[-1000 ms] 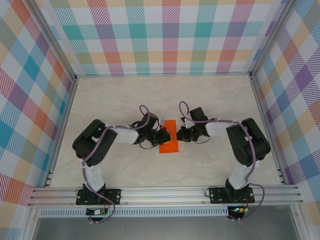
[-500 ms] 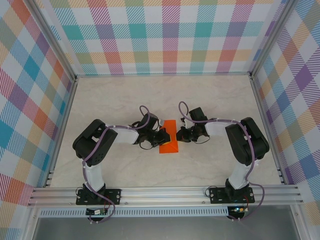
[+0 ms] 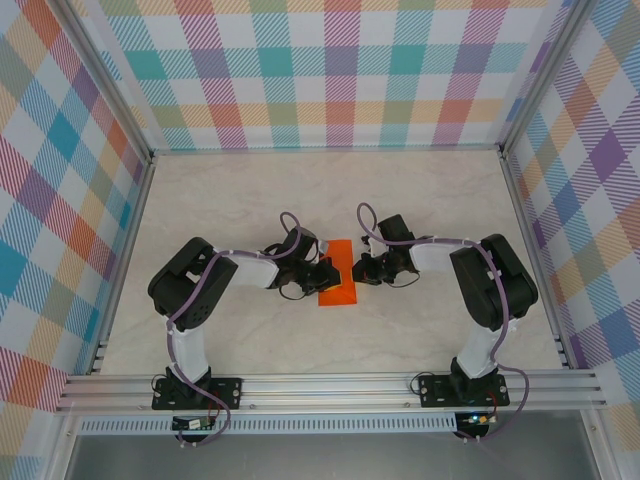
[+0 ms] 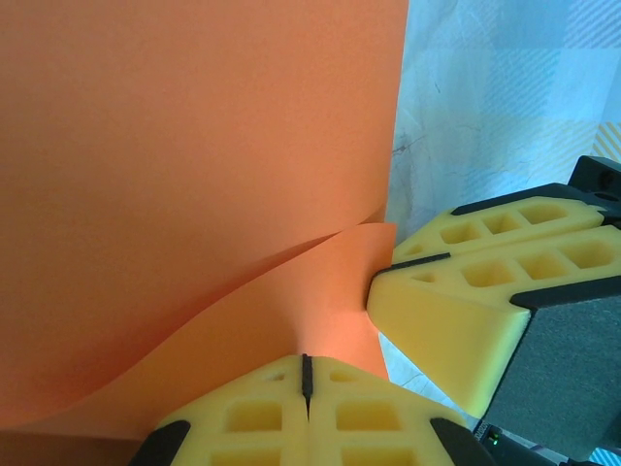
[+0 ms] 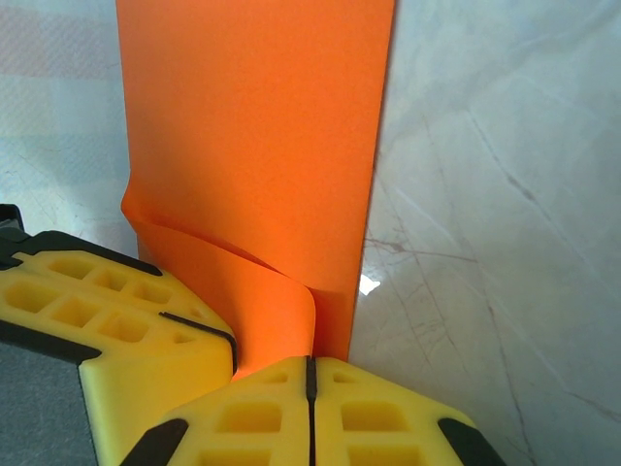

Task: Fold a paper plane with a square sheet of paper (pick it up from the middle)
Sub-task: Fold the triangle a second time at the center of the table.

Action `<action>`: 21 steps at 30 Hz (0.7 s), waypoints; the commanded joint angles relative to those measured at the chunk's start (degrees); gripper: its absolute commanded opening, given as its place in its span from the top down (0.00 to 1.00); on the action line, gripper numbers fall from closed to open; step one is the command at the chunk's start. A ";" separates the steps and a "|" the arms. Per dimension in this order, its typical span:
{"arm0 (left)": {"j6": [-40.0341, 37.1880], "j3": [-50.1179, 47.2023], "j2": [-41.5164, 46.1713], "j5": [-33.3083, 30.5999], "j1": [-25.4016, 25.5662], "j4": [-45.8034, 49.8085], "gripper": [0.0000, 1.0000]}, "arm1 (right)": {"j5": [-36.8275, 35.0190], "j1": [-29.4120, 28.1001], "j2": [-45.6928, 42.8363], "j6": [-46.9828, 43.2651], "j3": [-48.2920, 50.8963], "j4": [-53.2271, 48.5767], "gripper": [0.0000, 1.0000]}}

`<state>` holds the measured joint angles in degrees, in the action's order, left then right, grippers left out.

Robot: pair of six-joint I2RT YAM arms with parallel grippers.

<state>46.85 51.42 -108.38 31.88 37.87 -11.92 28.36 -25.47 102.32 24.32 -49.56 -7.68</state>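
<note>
A pale marbled surface (image 3: 230, 200) is enclosed by checked walls (image 3: 340, 70), with a metal frame (image 3: 330, 385) along the near edge. The orange paper (image 3: 337, 288) is spread at the middle of the surface, between the two arms. It is met from both sides, so that the left fingers (image 3: 326, 272) and right fingers (image 3: 356, 268) are set tip to tip, each crowded by the other.

In the left wrist view the left fingers are seen pressed fully together. A raised flap of the paper is run down into their seam, and the flap's corner is touched by the right fingers. In the right wrist view the right fingers are likewise closed tight, with a curl of the paper's edge pinched between them. The rest of the paper is seen flat on the surface.
</note>
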 commanded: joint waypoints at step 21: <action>-1.03 -0.70 1.95 0.46 0.54 -2.48 1.00 | -1.11 0.32 -2.40 -1.82 0.49 -0.98 0.94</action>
<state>46.85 51.40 -108.38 32.05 37.87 -12.82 27.64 -25.47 101.84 24.27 -49.56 -7.86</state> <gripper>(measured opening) 0.038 0.069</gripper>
